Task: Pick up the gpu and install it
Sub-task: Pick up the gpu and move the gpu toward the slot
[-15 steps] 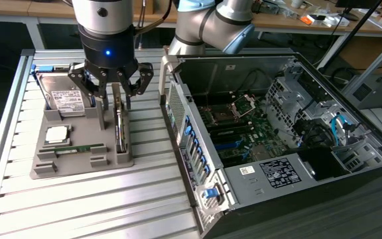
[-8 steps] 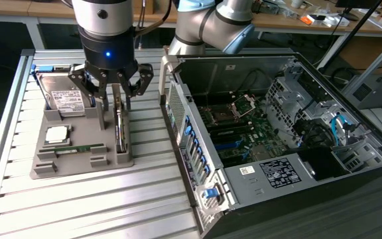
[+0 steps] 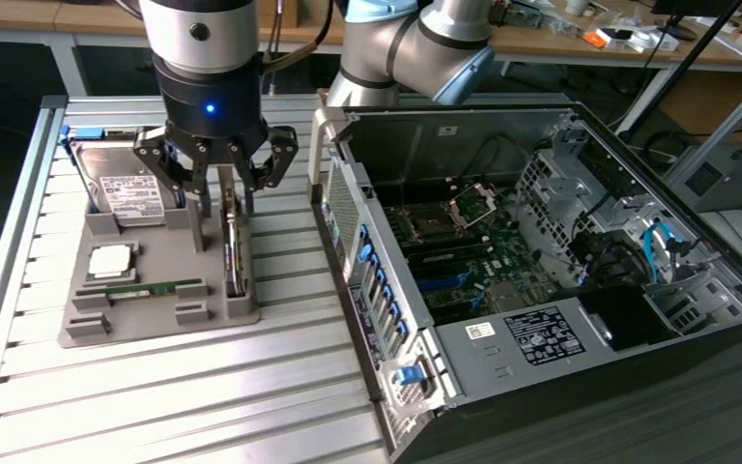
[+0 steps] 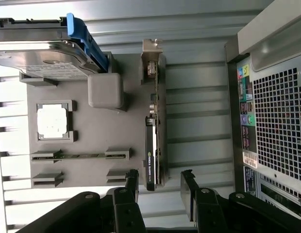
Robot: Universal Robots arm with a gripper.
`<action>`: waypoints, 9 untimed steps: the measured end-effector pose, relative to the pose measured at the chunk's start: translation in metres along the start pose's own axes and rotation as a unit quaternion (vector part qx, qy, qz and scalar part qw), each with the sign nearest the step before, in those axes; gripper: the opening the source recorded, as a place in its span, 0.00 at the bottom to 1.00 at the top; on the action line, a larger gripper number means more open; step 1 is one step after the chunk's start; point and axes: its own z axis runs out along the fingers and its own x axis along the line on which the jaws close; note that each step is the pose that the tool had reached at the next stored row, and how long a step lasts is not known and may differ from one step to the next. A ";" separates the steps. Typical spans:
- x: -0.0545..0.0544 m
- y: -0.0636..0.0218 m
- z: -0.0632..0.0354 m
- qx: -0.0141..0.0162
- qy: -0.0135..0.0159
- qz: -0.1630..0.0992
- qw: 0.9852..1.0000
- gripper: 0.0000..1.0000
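gpu (image 3: 233, 246) in tray (image 3: 152, 327) on slatted metal tbl (image 3: 152, 406), benches (image 3: 539, 46) behind.

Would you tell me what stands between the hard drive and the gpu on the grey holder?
A raised grey block of the holder, plain in the wrist view, between hard drive and gpu.

Nothing legible — tiny print on the gpu (image 4: 150, 165) edge, the hard drive (image 3: 132, 196) label, a white case sticker (image 3: 545, 333).
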 end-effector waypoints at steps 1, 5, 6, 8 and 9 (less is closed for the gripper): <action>0.000 0.0000 0.0004 0.000 0.000 0.000 1.000 0.48; 0.000 -0.0001 0.0018 0.000 0.000 0.000 1.000 0.48; 0.000 -0.0001 0.0023 0.000 0.000 0.000 1.000 0.48; 0.000 -0.0001 0.0032 0.000 0.000 0.000 1.000 0.48; 0.000 -0.0002 0.0041 0.000 0.000 0.000 1.000 0.48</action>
